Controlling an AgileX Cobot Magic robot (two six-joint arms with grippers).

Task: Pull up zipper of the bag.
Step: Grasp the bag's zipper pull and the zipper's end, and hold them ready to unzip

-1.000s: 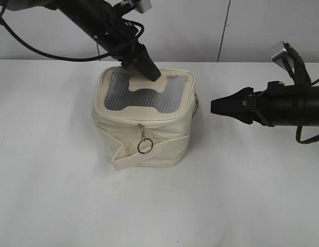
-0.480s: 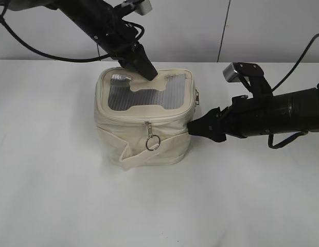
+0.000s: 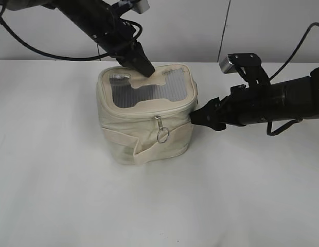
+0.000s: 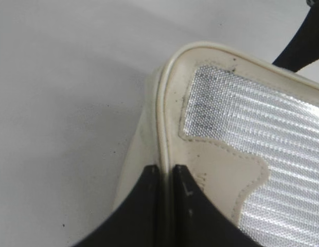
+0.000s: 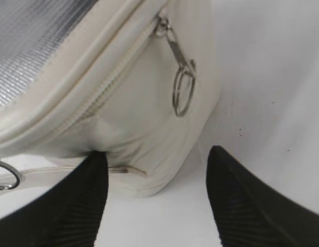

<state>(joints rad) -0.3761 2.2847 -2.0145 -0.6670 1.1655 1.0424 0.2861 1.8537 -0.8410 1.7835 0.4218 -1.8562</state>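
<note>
The cream-white bag (image 3: 144, 139) stands mid-table, its grey window (image 3: 149, 91) facing up. My left gripper (image 3: 145, 69) is shut on the piped top rim at the bag's back edge; the left wrist view shows both jaws (image 4: 165, 172) pinching that rim (image 4: 162, 113). The zipper (image 3: 134, 116) runs under the rim, with a slider and ring pull (image 3: 162, 135) on the front face. My right gripper (image 3: 196, 117) is open at the bag's right side. In the right wrist view its jaws (image 5: 157, 159) straddle the bag's lower corner (image 5: 149, 154), below a second ring pull (image 5: 182, 92) on the zipper (image 5: 113, 77).
The bag rests on a white table (image 3: 72, 195), with a pale wall (image 3: 252, 25) behind it. A black cable (image 3: 36, 49) hangs from the left arm at the back left. The edge of another ring (image 5: 5, 175) shows at the left of the right wrist view.
My right gripper has come in from the right to the bag's right side. The bag has turned, and its front ring pull has shifted right. The left gripper stays on the back rim.
</note>
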